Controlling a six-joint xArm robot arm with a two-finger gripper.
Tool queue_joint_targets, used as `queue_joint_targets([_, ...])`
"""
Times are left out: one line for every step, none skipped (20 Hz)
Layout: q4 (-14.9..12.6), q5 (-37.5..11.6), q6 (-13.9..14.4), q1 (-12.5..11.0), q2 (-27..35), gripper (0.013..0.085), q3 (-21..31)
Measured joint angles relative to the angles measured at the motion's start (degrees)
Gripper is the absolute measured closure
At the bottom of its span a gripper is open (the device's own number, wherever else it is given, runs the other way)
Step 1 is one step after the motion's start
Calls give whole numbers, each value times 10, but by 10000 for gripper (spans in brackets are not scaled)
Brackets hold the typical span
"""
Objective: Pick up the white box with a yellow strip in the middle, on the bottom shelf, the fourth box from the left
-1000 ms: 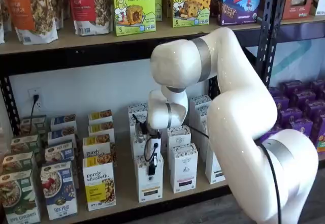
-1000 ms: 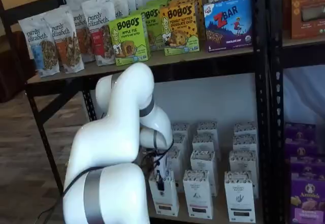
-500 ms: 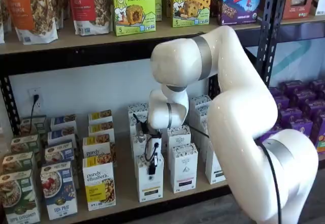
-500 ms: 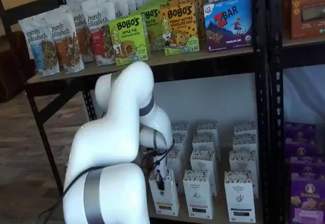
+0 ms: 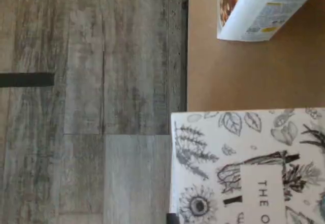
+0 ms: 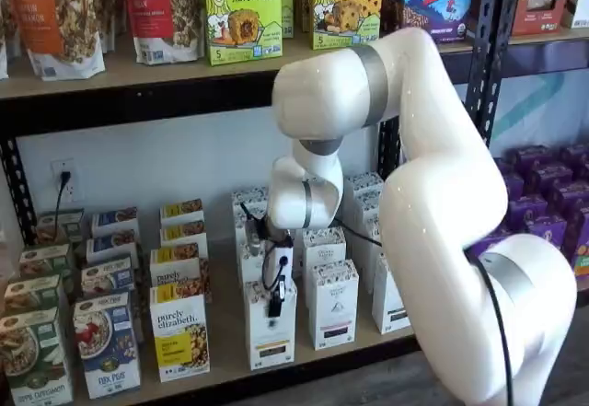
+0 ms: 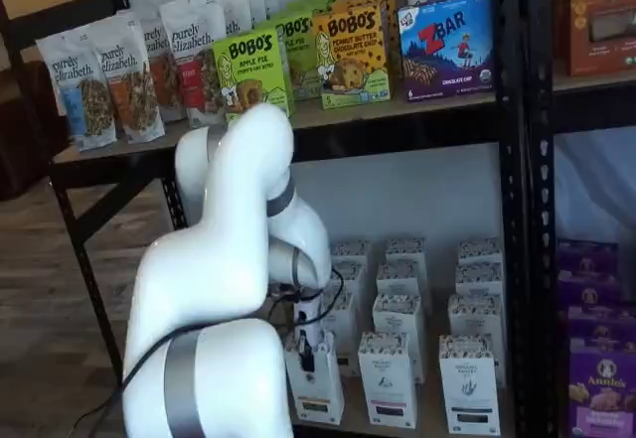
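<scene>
The white box (image 6: 271, 337) stands at the front of its row on the bottom shelf (image 6: 225, 332), a pale board with a black front rail. It also shows in a shelf view (image 7: 318, 393), leaning a little. My gripper (image 6: 274, 297) reaches down over the box's top, with one black finger on its front face, and is shut on it; it shows in both shelf views (image 7: 306, 351). The wrist view shows the box's leaf-patterned top (image 5: 244, 168) close up, the shelf board (image 5: 238, 76) and the wood floor past its edge.
A yellow "purely elizabeth" box (image 6: 179, 332) stands left of the white box and shows in the wrist view (image 5: 259, 10). A similar white carton (image 6: 332, 305) stands to the right. More rows stand behind. Bobo's boxes (image 6: 242, 10) stand on the upper shelf. A black rack upright (image 6: 483, 56) rises at right.
My arm's elbow has risen and swung slightly. In a shelf view the white box has shifted a little to the left with the gripper and leans.
</scene>
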Motion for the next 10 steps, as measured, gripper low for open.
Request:
queue_joint_targets([3, -2, -1, 2, -7, 490, 10])
queue_joint_targets([4, -5, 0, 5, -15, 490, 21])
queue_joint_targets([3, -8, 3, 8, -23, 490, 32])
queue_joint_targets([3, -10, 6, 11, -31, 490, 44])
queue_joint_targets([2, -8, 10, 14, -40, 490, 55])
queue_joint_targets([4, -9, 10, 16, -44, 490, 60])
queue_joint_targets([4, -12, 13, 19, -51, 490, 70])
queue_joint_targets([2, -16, 17, 23, -57, 490, 80])
queue_joint_targets([-1, -23, 24, 27, -65, 490, 94])
queue_joint_targets([-1, -32, 28, 33, -76, 490, 111])
